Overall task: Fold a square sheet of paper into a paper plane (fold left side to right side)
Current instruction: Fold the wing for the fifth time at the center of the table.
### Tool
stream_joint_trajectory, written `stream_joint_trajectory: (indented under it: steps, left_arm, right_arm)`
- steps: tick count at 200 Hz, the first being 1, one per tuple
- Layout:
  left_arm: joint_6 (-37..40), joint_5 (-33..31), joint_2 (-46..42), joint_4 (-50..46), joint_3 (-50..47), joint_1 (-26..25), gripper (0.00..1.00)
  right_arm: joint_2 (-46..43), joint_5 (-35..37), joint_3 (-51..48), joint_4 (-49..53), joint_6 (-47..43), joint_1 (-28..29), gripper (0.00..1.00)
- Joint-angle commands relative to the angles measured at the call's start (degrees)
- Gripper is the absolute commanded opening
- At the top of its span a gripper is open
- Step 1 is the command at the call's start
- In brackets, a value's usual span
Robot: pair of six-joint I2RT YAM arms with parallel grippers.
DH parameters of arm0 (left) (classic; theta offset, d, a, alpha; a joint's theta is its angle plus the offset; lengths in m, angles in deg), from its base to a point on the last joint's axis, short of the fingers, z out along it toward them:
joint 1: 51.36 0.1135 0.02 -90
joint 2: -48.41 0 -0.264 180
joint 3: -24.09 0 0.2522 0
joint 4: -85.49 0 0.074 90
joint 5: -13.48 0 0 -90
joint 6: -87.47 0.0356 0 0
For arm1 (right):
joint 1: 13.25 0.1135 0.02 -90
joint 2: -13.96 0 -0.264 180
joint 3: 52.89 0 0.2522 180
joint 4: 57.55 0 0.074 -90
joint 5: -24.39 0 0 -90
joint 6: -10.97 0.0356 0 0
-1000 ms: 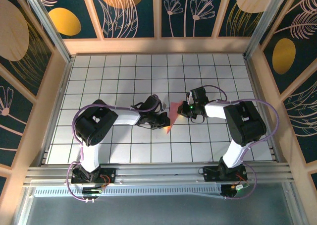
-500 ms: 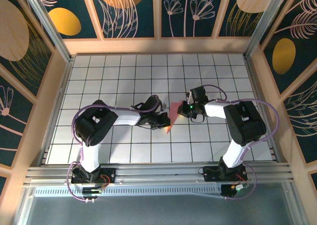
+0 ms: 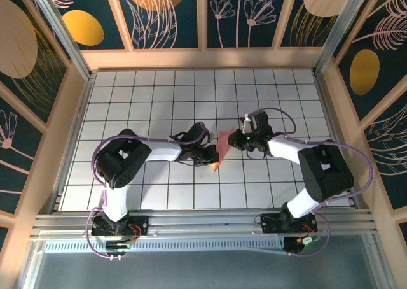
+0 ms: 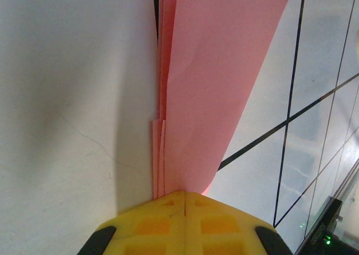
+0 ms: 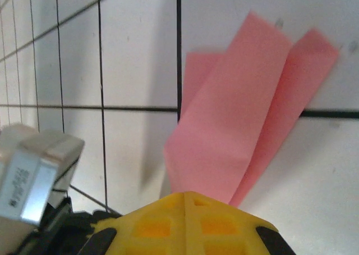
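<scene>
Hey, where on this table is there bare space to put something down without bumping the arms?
Bare: the far tiles up to the back wall, and the near tiles between the left arm and right arm. Crowded: the middle, where the left end effector and right end effector both grip the paper plane.

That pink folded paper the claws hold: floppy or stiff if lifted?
Probably stiffer than a flat sheet: the pink paper shows several stacked layers along its crease. Its loose flaps would likely sag regardless. It looks thin and light, so a nudge may slide it.
</scene>
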Motion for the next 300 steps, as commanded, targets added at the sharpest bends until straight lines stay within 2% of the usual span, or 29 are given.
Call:
stream_joint_trajectory:
  steps: [1,82,151,231,300]
  left_arm:
    - [0.9,-6.4,2.5,-8.4,-1.0,-0.4,0.0]
    - [0.9,-8.2,3.6,-11.5,2.0,-0.7,0.0]
    - [0.9,-8.9,3.9,-13.2,2.6,-0.7,0.0]
    - [1.1,-9.1,4.5,-14.0,2.9,-0.7,0.0]
    - [1.2,-8.8,4.8,-14.4,3.0,-0.7,0.0]
  right_arm:
    - [0.5,-1.2,-1.4,-4.1,0.2,1.8,0.06]
    - [5.5,0.6,-0.2,-7.4,-0.7,3.0,0.05]
    - [9.0,3.0,2.2,-5.8,-3.2,2.6,0.05]
    - [11.2,4.1,3.2,-4.2,-4.8,0.4,0.05]
    - [12.2,2.1,4.5,-3.4,-6.5,-3.2,0.05]
